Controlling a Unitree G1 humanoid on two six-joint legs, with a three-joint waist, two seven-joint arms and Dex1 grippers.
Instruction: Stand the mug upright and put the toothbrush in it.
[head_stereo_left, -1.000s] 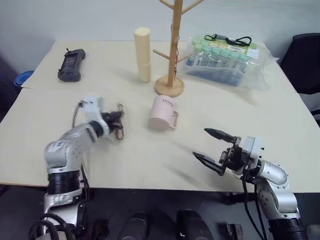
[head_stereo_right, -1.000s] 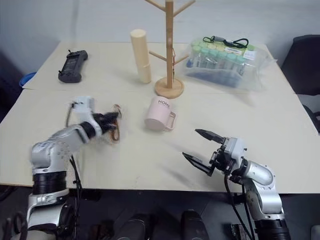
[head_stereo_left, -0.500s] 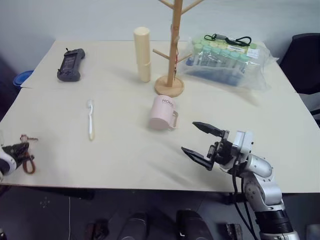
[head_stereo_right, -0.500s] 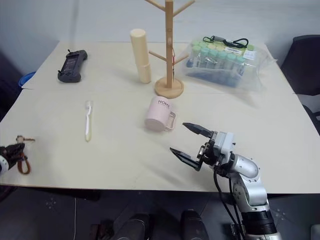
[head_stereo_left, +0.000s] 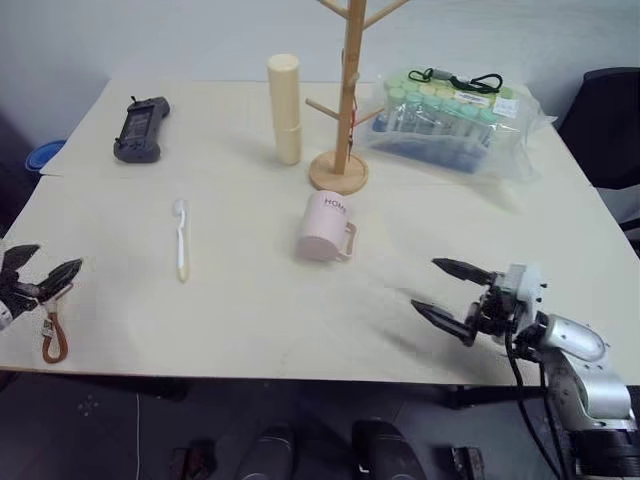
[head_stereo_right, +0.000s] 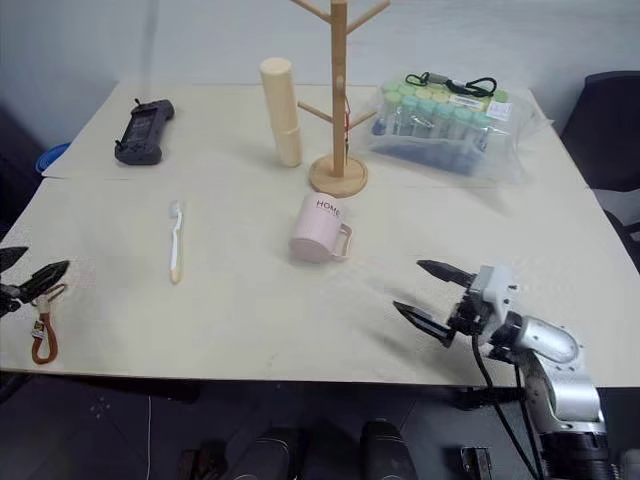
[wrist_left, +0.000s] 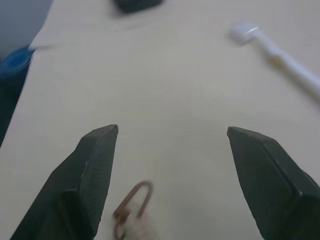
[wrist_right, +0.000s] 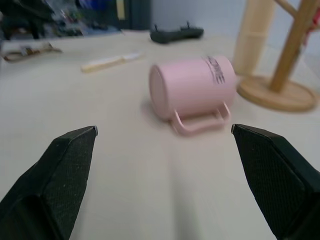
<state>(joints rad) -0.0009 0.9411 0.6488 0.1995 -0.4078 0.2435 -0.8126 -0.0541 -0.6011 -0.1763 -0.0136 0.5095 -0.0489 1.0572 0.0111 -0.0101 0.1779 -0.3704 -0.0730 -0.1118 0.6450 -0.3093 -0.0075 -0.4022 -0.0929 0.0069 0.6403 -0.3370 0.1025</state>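
At the near right edge of the table (head_stereo_left: 300, 340) the right gripper (head_stereo_left: 450, 292) hangs level with its fingers spread wide and empty, aimed toward the mug (head_stereo_left: 326, 227). At the near left edge the left gripper (head_stereo_left: 38, 272) also has its fingers apart and holds nothing, with a brown strap (head_stereo_left: 52, 338) lying just beneath it. Farther in, the mug lies on its side near the middle of the table, base toward the robot and handle low on its right, and the toothbrush (head_stereo_left: 181, 238) lies flat well to its left, bristle head pointing away. The mug is round and would likely roll if a finger nudges its wall before both close, and a grip across the smooth body could slip as it is tipped upright. The wooden rack (head_stereo_left: 343, 120) stands just behind it, so a push could knock the mug into the rack's base. The slim toothbrush, flat on the surface, could skid or slip free, and the strap near the left fingers could snag.
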